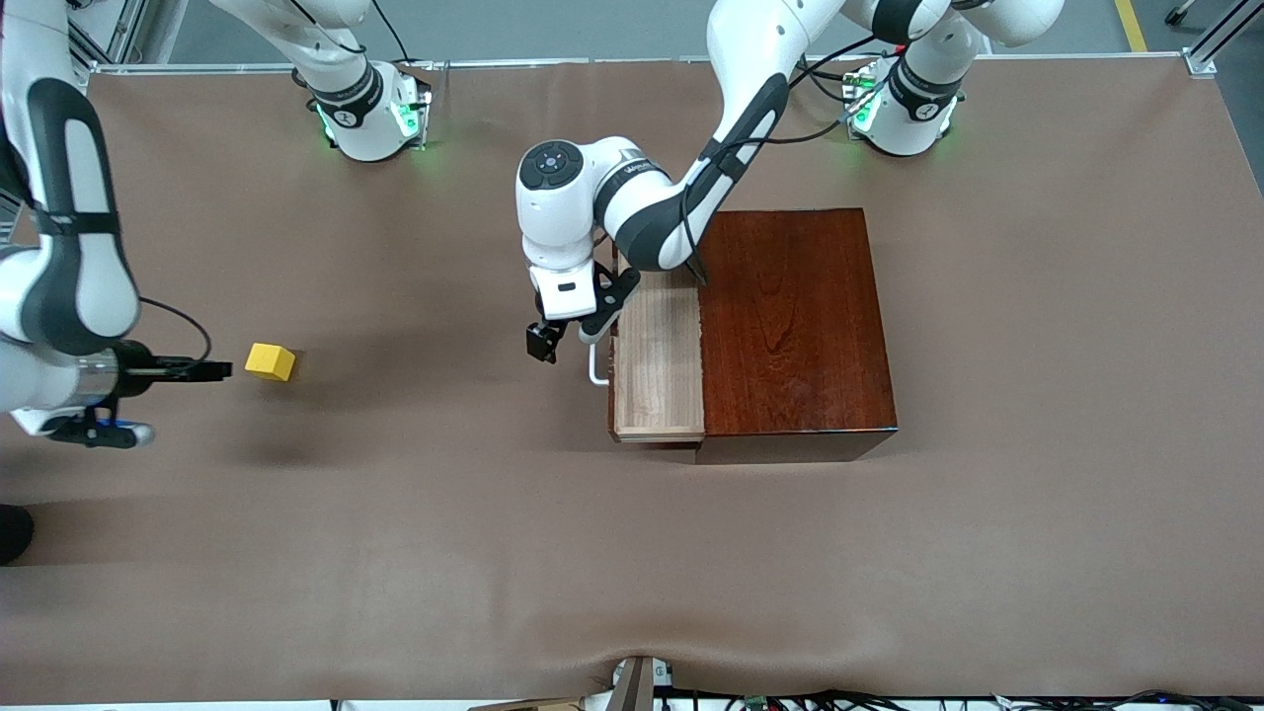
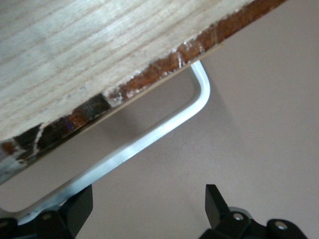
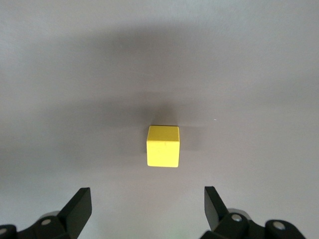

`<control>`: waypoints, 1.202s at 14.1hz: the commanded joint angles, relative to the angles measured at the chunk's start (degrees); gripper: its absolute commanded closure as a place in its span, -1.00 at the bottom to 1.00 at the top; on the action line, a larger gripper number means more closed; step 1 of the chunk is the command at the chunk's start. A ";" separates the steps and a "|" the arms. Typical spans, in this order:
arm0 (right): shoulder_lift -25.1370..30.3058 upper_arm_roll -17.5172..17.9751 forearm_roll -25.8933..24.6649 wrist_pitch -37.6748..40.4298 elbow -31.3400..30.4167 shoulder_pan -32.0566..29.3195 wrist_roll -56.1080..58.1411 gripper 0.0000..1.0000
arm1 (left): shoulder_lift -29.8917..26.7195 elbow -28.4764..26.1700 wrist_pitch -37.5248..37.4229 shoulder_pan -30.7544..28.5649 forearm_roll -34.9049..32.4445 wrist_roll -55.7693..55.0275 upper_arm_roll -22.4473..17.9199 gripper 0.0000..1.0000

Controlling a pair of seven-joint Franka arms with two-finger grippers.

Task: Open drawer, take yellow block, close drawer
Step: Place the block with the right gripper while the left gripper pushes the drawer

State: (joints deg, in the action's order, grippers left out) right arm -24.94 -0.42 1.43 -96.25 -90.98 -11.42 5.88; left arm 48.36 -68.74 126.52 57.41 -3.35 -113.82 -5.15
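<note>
So the drawer (image 1: 659,360) is open, block (image 1: 270,361) out on the table (image 1: 632,553). Left gripper (image 1: 566,341) by the handle (image 1: 596,373), right gripper (image 1: 212,370) by the block, both fingers spread. Closing is left.

White arms (image 1: 553,212) — black joints, black cables.

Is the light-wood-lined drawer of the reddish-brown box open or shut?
Open: the light-wood-lined drawer sticks out of the glossy reddish-brown box, its lining exposed and empty where visible.
</note>
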 commanded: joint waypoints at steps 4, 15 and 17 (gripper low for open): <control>0.07 0.68 -0.90 9.41 14.24 2.89 0.09 -1.00 | -0.45 0.54 -7.33 -0.46 -0.43 2.63 -0.74 -1.00; 9.28 0.85 -0.81 21.71 23.93 7.11 -2.44 -1.00 | -2.13 0.27 -19.81 -3.09 -0.43 4.40 -0.91 -1.00; 10.88 0.60 -0.90 23.55 23.92 9.73 -9.62 -1.00 | -2.13 -0.08 -21.93 -3.45 -0.43 4.48 -1.35 -1.00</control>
State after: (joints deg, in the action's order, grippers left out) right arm -16.80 0.35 1.38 -74.43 -66.35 -4.18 2.18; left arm 47.99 -66.88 108.84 54.19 -3.35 -110.35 -5.83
